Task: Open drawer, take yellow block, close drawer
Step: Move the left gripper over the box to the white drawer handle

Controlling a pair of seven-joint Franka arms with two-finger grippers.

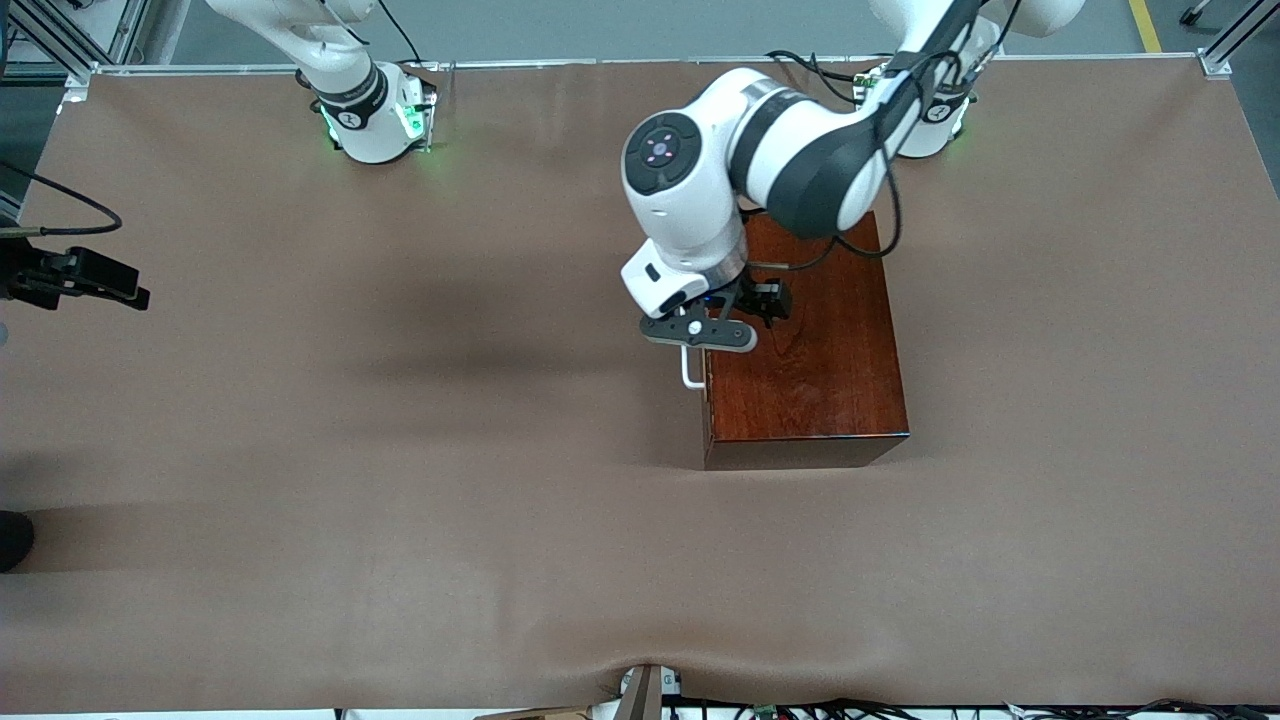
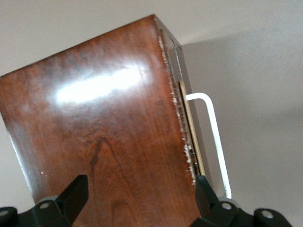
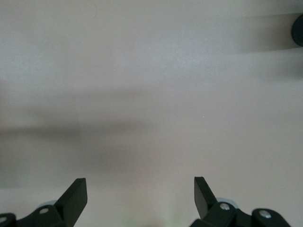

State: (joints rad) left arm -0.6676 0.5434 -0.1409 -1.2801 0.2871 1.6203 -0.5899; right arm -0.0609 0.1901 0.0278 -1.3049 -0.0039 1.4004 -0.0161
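Observation:
The dark reddish-brown wooden box stands on the table toward the left arm's end. Its drawer is shut: only a thin pale-wood edge shows at the box's front, which faces the right arm's end. The white U-shaped handle sticks out from that front and also shows in the left wrist view. My left gripper is open and empty over the box's top front edge; one fingertip is at the drawer front beside the handle. My right gripper is open and empty over bare table. The yellow block is hidden.
The brown table cover spreads wide from the box toward the right arm's end and toward the front camera. The black thing with a cable at the front view's left edge is my right gripper, at the right arm's end. A dark round thing shows in the right wrist view.

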